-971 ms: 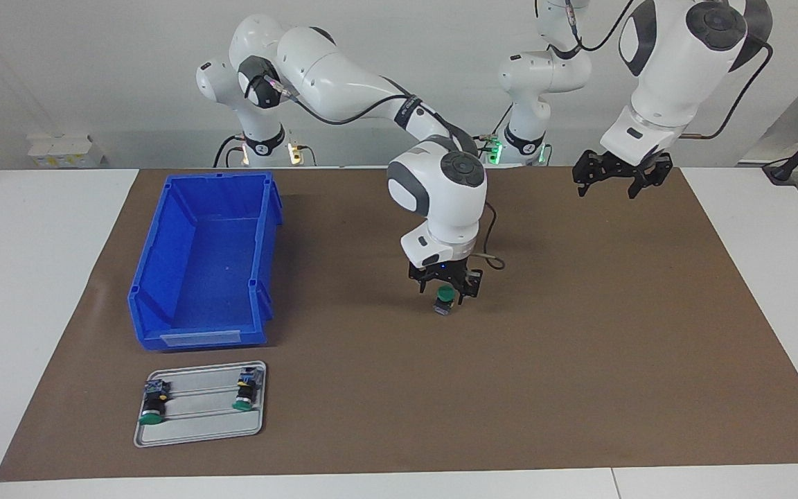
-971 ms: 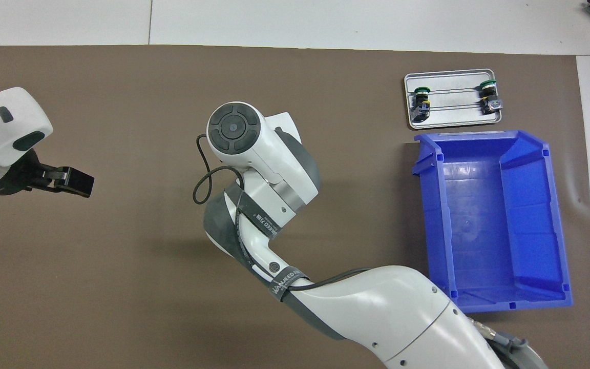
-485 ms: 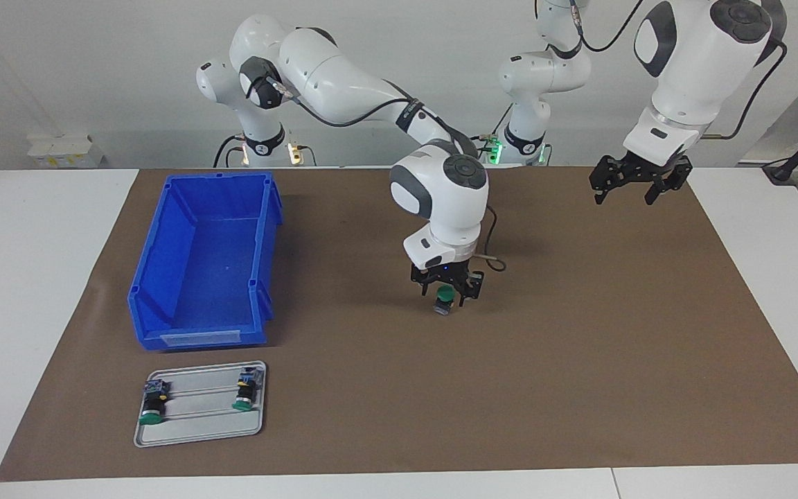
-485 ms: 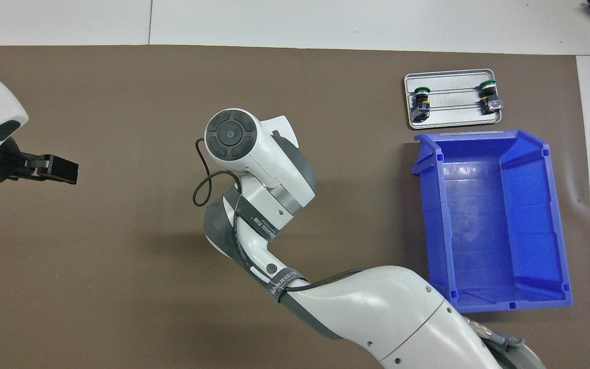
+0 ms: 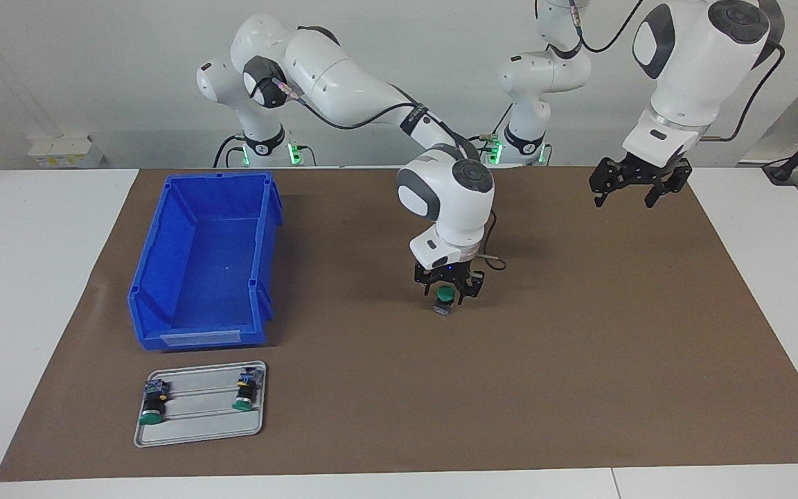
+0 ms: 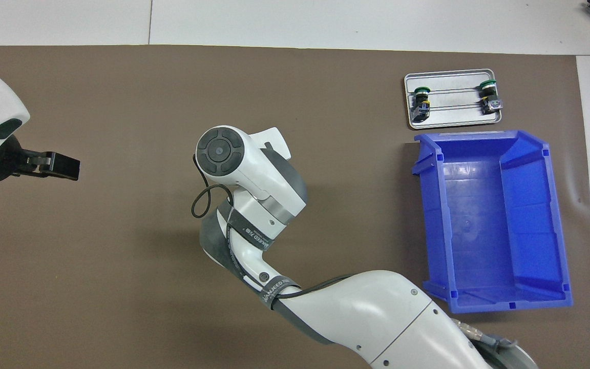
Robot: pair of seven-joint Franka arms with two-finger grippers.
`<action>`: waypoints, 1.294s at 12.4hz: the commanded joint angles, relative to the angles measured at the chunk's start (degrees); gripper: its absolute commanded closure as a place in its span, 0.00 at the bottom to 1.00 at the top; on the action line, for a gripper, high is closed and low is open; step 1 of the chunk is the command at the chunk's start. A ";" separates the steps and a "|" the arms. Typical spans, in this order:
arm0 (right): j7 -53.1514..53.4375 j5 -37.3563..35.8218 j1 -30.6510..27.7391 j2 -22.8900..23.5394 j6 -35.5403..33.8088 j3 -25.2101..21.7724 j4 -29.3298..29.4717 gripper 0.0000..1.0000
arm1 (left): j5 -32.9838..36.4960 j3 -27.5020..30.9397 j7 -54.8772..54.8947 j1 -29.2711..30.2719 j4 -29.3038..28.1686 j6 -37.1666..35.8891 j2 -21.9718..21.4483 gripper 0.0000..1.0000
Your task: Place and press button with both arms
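My right gripper is closing around the button, whose green cap shows between the fingers with the dark body below. The button, not yet held, is at the middle of the brown mat; I cannot tell whether the button touches the mat. In the overhead view the right arm's wrist hides this gripper and the button. My left gripper is open and empty, raised over the mat toward the left arm's end, and also shows in the overhead view.
A blue bin stands toward the right arm's end of the mat. Farther from the robots than the bin lies a metal tray with two green-capped switches on it.
The right gripper has lowered slightly, not yet holding the button. The left gripper has drawn back toward its own end of the table, then moved only slightly.
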 commanded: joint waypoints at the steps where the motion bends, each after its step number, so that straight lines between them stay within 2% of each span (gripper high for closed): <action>1: 2.00 -2.37 0.51 -0.63 0.04 0.10 -1.03 0.50 | 0.10 -0.32 0.47 0.61 0.64 1.08 -0.48 0.00; 4: 2.26 -3.34 0.60 -0.63 -0.66 0.02 -0.95 1.00 | 0.19 0.64 3.45 0.69 2.84 0.11 -0.48 0.00; 7: 2.35 -4.75 -0.10 -2.12 -0.93 0.10 -1.03 1.00 | 0.19 1.43 4.60 0.69 4.69 -2.34 -0.74 0.00; 10: 2.18 -4.49 -1.93 -5.80 -2.25 0.10 -3.22 1.00 | 0.10 1.35 4.60 1.83 3.21 -1.83 -1.53 0.00; 12: -0.10 -3.96 -5.71 -11.76 -1.11 0.19 -10.04 1.00 | 0.10 1.43 5.47 1.92 1.36 -1.47 -2.41 0.00; 14: -6.14 -3.00 -9.92 -18.88 -0.32 0.28 -17.87 1.00 | 0.10 1.35 5.65 1.58 0.91 -1.29 -2.50 0.00; 16: -13.78 -0.28 -14.14 -24.69 -0.40 0.28 -23.16 1.00 | 0.10 1.35 5.65 1.22 0.83 -1.21 -2.59 0.00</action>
